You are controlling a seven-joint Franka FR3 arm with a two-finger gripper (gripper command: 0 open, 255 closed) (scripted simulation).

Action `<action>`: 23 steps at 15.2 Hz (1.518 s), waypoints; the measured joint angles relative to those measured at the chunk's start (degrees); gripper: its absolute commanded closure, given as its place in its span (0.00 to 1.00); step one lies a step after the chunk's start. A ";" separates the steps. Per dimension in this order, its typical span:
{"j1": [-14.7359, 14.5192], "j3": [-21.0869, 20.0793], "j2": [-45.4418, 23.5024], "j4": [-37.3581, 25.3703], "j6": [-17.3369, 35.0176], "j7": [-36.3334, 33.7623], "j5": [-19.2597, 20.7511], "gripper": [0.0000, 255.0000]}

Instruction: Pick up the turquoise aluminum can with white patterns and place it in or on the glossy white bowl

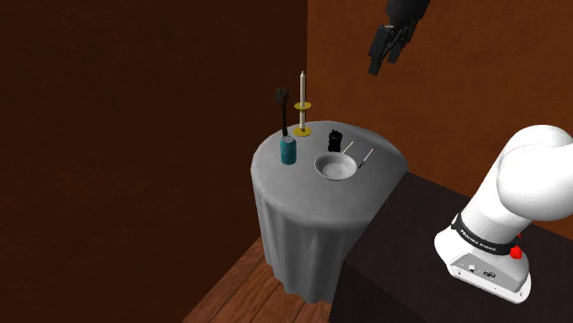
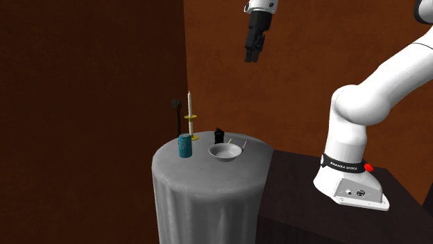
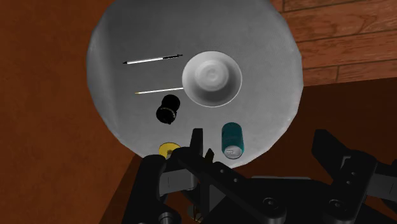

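The can is showing turquoise, left of the middle of the frame, with a pale end. The bowl beside it is shining white. The table's cloth is looking grey. A white candle is standing in a yellow holder. A little bottle is looking black. In the upper right, the gripper is showing all black. The arm at the lower right is looking white, with a red button.

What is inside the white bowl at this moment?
Nothing: in the wrist view the white bowl shows a bare inside down to its round base. The turquoise can stands on the grey tablecloth beside it, apart. The cloth under the bowl is covered.
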State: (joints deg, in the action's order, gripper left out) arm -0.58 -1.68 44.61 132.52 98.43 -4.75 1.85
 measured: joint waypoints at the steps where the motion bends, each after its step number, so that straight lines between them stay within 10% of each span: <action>1: 0.00 0.00 0.00 0.00 0.00 0.00 0.00 0.00; 23: 0.86 0.80 -41.13 -9.10 27.77 -0.06 -0.11 0.00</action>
State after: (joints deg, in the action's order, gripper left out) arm 0.28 -0.88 3.47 123.42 126.20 -4.81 1.74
